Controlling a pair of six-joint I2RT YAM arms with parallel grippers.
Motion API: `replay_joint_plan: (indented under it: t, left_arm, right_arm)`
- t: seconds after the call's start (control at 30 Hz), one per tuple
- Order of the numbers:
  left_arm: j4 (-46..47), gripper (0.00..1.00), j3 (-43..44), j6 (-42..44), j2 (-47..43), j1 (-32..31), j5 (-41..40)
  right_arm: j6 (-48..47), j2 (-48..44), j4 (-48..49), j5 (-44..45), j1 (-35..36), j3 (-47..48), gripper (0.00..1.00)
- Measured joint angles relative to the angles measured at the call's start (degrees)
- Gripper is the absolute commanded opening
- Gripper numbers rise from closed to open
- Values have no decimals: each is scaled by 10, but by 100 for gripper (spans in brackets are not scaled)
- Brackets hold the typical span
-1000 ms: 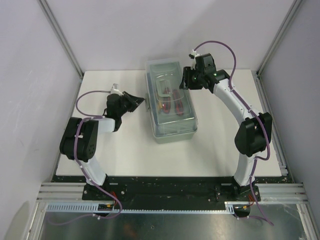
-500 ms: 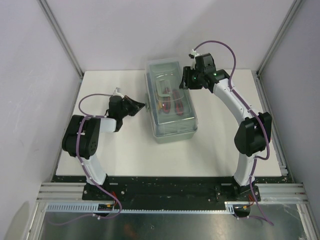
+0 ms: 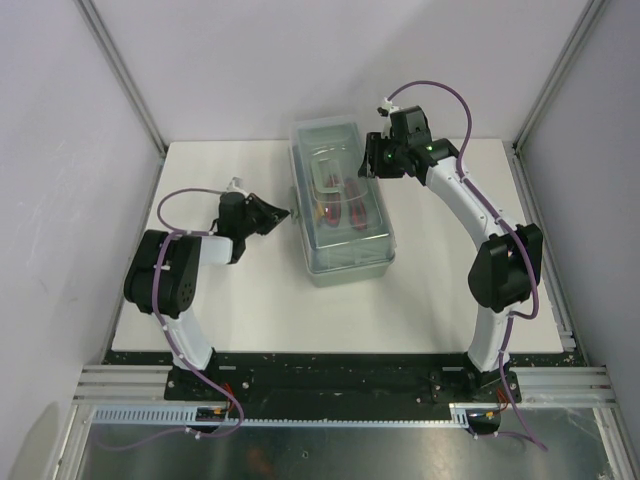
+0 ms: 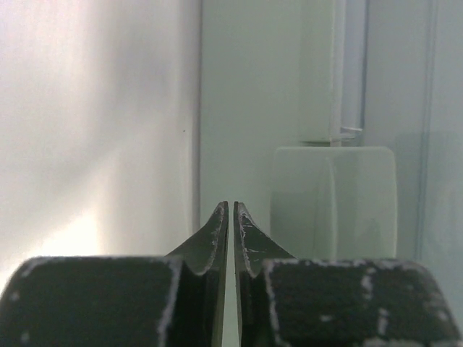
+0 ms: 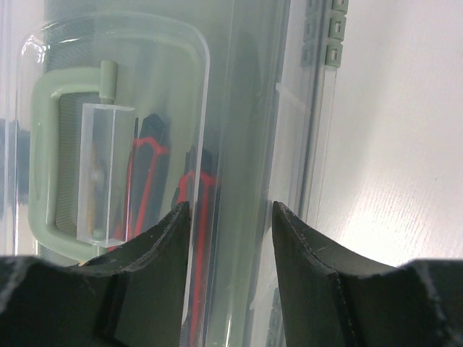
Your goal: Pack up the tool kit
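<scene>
The tool kit (image 3: 340, 205) is a sage-green box with its clear lid down, in the middle of the table; red and black tool handles (image 3: 345, 205) show through the lid. My left gripper (image 3: 285, 212) is shut and empty, its tips at the box's left side wall (image 4: 253, 130), by a pale latch (image 4: 334, 199). My right gripper (image 3: 368, 160) is closed on the lid's right edge (image 5: 289, 144), above the green handle (image 5: 51, 166) and the red-black tools (image 5: 145, 181).
The white table top (image 3: 250, 300) lies between grey walls, with metal frame posts (image 3: 130, 90) at the back corners. The right side of the table (image 5: 405, 144) shows beside the box in the right wrist view.
My left arm shifted: its elbow swung and the gripper moved a little toward the box's left side. The right arm and the box have hardly moved.
</scene>
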Motion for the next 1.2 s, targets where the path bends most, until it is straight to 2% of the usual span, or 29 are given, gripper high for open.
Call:
replay_joint_plan:
  t: [0.87, 1.2]
  left_arm:
    - [-95, 9, 68, 92, 0, -23, -18]
    - [-113, 8, 86, 102, 12, -26, -17]
  right_arm:
    - [0, 13, -2, -2, 1, 10, 46]
    - [-2, -2, 52, -16, 1, -33, 45]
